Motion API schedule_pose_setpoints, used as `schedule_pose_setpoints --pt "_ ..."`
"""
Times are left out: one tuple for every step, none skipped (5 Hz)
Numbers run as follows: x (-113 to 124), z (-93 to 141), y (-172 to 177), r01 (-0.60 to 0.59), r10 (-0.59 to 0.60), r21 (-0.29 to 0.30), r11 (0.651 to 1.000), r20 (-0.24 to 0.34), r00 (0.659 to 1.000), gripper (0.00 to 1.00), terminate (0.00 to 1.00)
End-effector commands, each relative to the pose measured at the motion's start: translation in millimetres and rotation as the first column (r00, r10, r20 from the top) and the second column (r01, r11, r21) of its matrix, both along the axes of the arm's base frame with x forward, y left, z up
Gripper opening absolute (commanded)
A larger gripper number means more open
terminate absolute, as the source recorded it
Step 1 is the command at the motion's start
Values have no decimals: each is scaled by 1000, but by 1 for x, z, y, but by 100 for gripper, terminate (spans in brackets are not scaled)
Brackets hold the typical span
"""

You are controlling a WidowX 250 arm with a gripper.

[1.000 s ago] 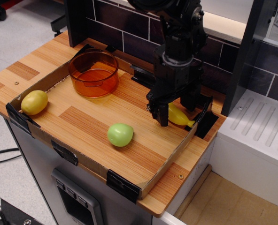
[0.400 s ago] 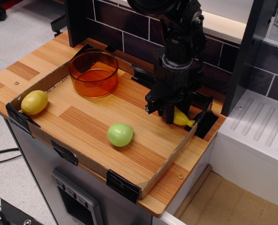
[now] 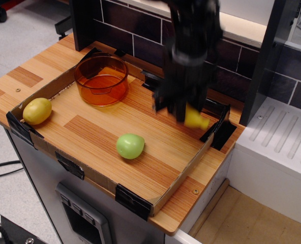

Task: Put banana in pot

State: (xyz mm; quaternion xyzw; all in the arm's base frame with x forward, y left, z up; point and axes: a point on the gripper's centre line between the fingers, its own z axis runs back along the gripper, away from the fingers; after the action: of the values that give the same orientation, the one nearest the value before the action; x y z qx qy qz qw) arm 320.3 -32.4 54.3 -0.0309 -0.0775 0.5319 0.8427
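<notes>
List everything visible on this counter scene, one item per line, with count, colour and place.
banana: 1, yellow, right rear of the tray, mostly hidden by the end effector
pot: 1, translucent orange, rear left of the tray
green fruit: 1, light green, middle front of the tray
yellow fruit: 1, yellow, left corner of the tray
tray: 1, cardboard walls with black corner clips, on the wooden counter
counter: 1, striped wood
end effector: 1, black, motion-blurred, at the banana; grip unclear

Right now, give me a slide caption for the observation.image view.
Blurred gripper carries the toy banana above the tray, orange pot empty, lemon and green fruit untouched.
</notes>
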Motion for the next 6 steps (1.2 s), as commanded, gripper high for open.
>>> schedule_pose_setpoints --pt "11 60 57 -167 167 -12 986 98 981 0 0" --pt "11 59 94 -275 275 -16 961 46 960 0 0" --pt "13 51 120 -315 316 -27 949 6 949 0 0" --pt "18 43 142 -352 352 -28 936 -12 936 0 0" --pt "25 36 155 -380 380 -5 925 -25 925 0 0" --pt "29 17 159 -364 365 26 931 -96 926 0 0"
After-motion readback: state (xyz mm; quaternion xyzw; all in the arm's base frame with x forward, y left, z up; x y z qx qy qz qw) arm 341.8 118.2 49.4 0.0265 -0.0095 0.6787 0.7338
